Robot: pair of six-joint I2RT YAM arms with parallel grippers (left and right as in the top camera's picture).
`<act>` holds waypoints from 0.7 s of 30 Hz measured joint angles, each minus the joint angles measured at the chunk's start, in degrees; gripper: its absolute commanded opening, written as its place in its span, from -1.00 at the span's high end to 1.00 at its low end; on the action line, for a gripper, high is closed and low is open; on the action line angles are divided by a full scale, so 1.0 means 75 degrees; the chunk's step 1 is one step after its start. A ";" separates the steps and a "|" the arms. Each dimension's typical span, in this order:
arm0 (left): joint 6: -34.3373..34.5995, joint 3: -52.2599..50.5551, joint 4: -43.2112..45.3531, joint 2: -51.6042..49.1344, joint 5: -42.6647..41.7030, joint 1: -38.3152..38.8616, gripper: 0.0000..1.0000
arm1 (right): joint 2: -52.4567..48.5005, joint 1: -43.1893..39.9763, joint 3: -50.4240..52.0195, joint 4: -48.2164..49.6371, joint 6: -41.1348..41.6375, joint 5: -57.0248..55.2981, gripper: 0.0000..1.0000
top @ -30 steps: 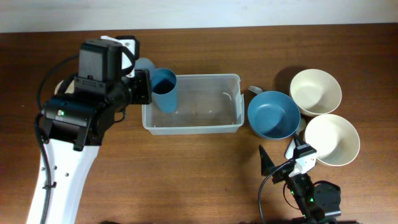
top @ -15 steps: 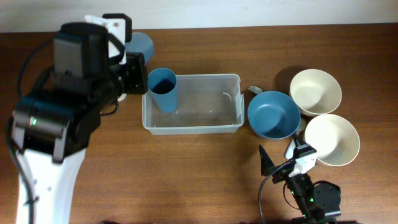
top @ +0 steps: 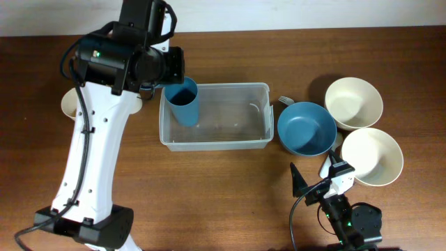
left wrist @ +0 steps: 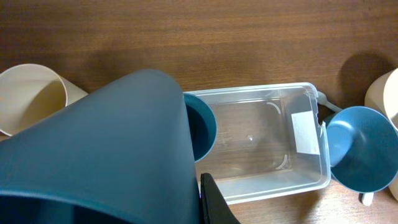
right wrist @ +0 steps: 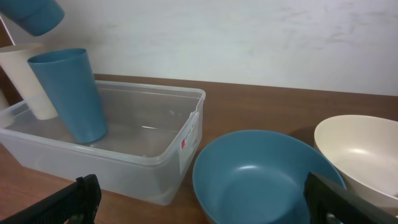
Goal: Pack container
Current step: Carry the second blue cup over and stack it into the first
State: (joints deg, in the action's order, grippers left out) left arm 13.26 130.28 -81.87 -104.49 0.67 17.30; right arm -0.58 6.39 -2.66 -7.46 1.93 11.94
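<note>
Left gripper (top: 171, 70) is clamped, I believe, on a second blue cup (left wrist: 106, 155); first cup (top: 183, 100) stands at the container's (top: 230, 141) left end; three bowls (top: 306, 129) wait unpacked toward the table's (top: 209, 202) right edge.

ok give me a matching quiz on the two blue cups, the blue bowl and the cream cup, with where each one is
1 standing blue cup
2 held blue cup
3 blue bowl
4 cream cup

a on the table, right of the container
b up off the table
c inside the container
d on the table, left of the container

Pairs: 1-c, 2-b, 3-a, 4-d
</note>
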 measured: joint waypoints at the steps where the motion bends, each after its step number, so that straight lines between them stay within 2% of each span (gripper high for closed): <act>1: 0.0000 0.0012 -0.0012 0.0000 -0.0003 0.0000 0.97 | 0.0000 0.0000 0.0000 0.0000 0.0003 -0.0003 -0.98; 11: -0.0064 0.0096 -0.0560 0.0000 0.0026 0.0256 0.97 | 0.0000 0.0000 0.0000 0.0000 0.0003 0.0000 -0.98; 21: -0.0204 0.0096 -0.0568 -0.0122 0.0172 0.0685 0.97 | 0.0000 0.0000 0.0000 0.0000 0.0003 0.0000 -0.98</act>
State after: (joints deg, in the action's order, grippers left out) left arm 11.73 131.00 -86.13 -105.41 1.96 22.44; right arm -0.58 6.39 -2.66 -7.46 1.96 11.94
